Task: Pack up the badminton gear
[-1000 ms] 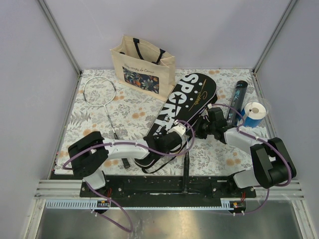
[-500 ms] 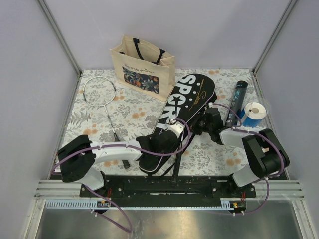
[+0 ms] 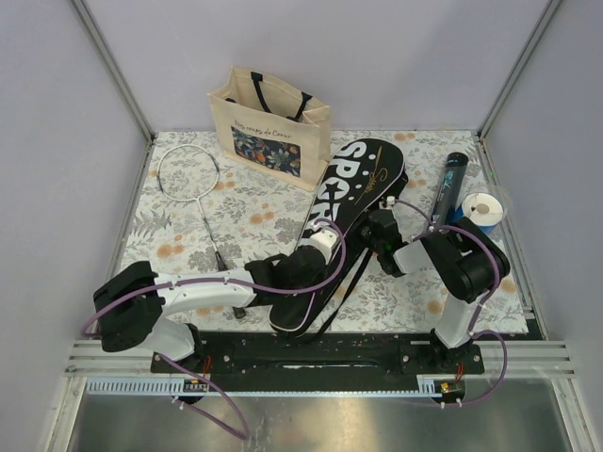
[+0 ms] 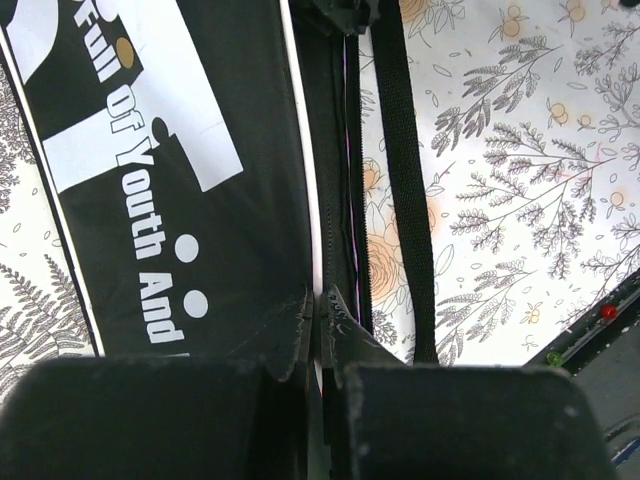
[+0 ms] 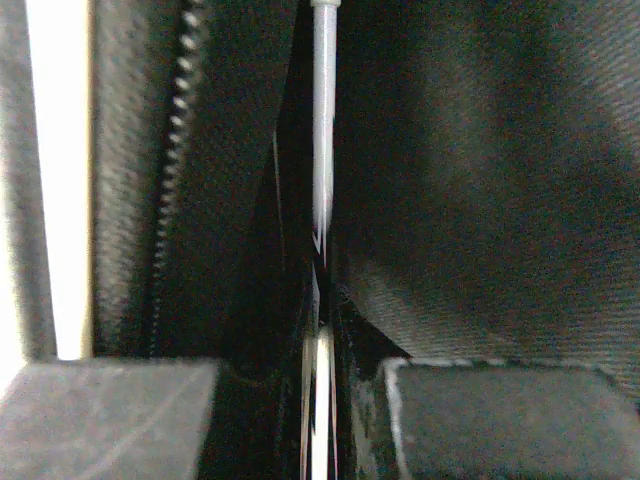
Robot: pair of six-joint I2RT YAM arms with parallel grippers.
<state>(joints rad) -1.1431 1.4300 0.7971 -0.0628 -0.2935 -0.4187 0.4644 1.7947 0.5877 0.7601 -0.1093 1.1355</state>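
Black cover, top view: the "SPORT" cover (image 3: 353, 184) lies slantwise across the middle of the worktop (image 3: 179, 235), with its narrow end toward the arms.
Claws, top view: the left claw (image 3: 306, 273) is at the cover's narrow end. The right claw (image 3: 375, 231) is further up the same right-hand edge.
Loose gear, top view: one racket (image 3: 193, 184) lies well apart at the left. The tube (image 3: 450, 184) lies at the right beside the roll (image 3: 482, 212), and the tote bag (image 3: 270, 118) stands behind.
Left wrist view: the fingers are pressed together, pinching the cover's edge seam. A strap (image 4: 405, 180) lies just beside it.
Right wrist view: the claw pinches a thin silvery racket shaft (image 5: 322, 130) that runs between dark folds of the cover. The zip teeth (image 5: 172, 170) are to its left.
Step, judged: a racket is being fed into the cover while its edge is held.
Risk, fabric: the pinch takes only a sliver of seam, so a pull could slip it free and let the mouth fall shut.
Risk, shaft: the slim, smooth shaft may twist or slide in the claw, and the frame could catch on the zip teeth or the strap.
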